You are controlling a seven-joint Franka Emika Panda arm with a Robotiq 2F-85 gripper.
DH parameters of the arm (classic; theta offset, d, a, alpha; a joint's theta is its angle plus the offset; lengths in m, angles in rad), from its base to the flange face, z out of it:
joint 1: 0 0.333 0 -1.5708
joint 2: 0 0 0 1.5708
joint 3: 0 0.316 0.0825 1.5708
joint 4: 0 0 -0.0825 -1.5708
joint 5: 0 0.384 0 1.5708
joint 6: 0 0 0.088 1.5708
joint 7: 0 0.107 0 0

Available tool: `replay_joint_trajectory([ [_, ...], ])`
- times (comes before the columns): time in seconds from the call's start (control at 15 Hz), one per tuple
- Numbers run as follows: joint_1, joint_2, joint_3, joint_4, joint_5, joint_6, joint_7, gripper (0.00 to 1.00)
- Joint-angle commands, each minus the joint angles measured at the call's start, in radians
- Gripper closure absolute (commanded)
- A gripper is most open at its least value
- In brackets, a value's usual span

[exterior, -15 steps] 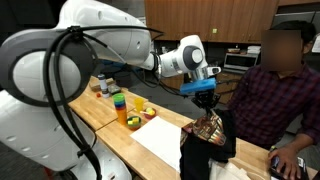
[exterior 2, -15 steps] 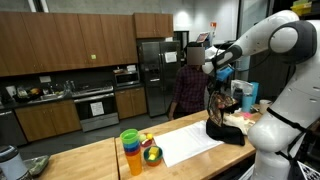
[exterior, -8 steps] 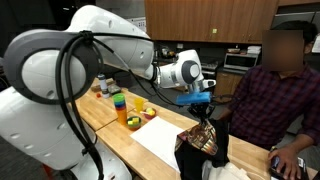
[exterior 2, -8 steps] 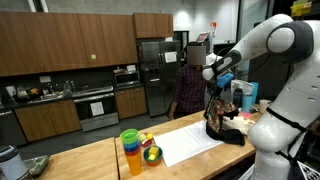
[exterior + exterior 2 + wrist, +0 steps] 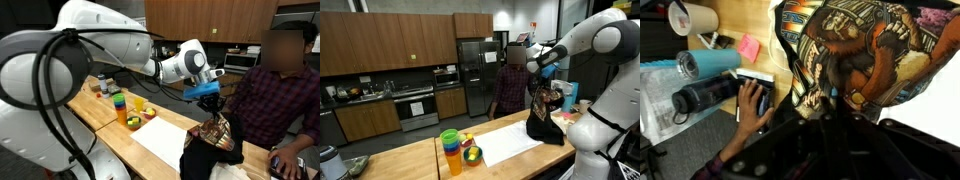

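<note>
One tool (image 5: 209,99) pinching cloth (image 5: 215,133): black fabric w/ brown-orange print, hanging crumpled above counter (image 5: 415,160).

Fingertips of the gripper (image 5: 208,100) are buried in the top of the patterned cloth (image 5: 213,133), so the pinch itself is out of sight! Behind that cloth the person (image 5: 265,100) has a blurred face, and the wrist view's top edge crops the cloth.

garment (image 5: 855,60): black, brown-orange print | sticky note (image 5: 748,47): pink | bottle (image 5: 710,63): blue
</note>
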Motion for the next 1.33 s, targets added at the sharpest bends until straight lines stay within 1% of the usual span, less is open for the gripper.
replay_joint_trajectory([
  [0.0, -0.009, -0.056, -0.003, 0.103, -0.02, -0.071, -0.028, 0.98],
  [0.33, -0.004, -0.08, -0.004, 0.307, -0.002, -0.162, -0.053, 0.98],
  [0.47, -0.003, -0.065, 0.0, 0.404, -0.022, -0.202, -0.081, 0.98],
  [0.6, -0.001, -0.052, 0.007, 0.475, -0.048, -0.221, -0.104, 0.98],
  [0.73, 0.006, -0.04, 0.008, 0.522, -0.054, -0.244, -0.126, 0.98],
  [0.8, 0.009, -0.072, -0.004, 0.453, -0.037, -0.208, -0.094, 0.92],
  [0.93, 0.015, -0.064, -0.002, 0.483, -0.037, -0.227, -0.107, 0.92],
  [1.27, 0.016, -0.048, -0.002, 0.49, -0.037, -0.229, -0.108, 0.92],
])
